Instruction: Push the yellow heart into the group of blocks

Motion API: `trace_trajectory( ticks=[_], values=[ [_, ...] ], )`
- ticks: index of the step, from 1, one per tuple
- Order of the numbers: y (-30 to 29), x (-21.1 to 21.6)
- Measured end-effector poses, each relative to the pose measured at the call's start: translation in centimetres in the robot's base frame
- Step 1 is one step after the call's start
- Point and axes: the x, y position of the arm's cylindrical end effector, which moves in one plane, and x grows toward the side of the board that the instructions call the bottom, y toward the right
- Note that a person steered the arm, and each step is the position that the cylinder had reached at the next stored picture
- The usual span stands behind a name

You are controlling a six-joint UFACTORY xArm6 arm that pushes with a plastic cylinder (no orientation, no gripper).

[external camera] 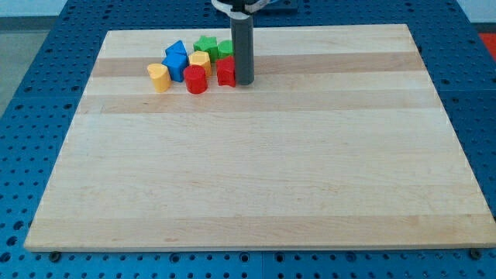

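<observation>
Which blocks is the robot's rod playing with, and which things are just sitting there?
In the job:
small yellow heart block
cluster of red, blue, green and yellow blocks
my tip, at the cluster's right edge

Just there:
pale wooden board
blue pegboard table

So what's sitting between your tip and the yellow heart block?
In the camera view, a red block and a red cylinder lie between my tip and the yellow heart.

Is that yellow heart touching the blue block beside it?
Cannot tell. In the camera view, the yellow heart sits right against the blue block, but no gap or contact shows plainly.
</observation>
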Motion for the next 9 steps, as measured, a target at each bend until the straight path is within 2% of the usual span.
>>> trace_trajectory(
  ticks=[1, 2, 3, 4, 6, 7, 8, 9],
  values=[
    [-1.2, -1.1],
    [-1.2, -0.3],
    [0.1, 5.2],
    [-3.9, 7.6],
    [-15.8, 7.3],
    [-20.8, 4.1],
    [-23.1, 0.9],
    [-22.1, -0.5]
  ],
)
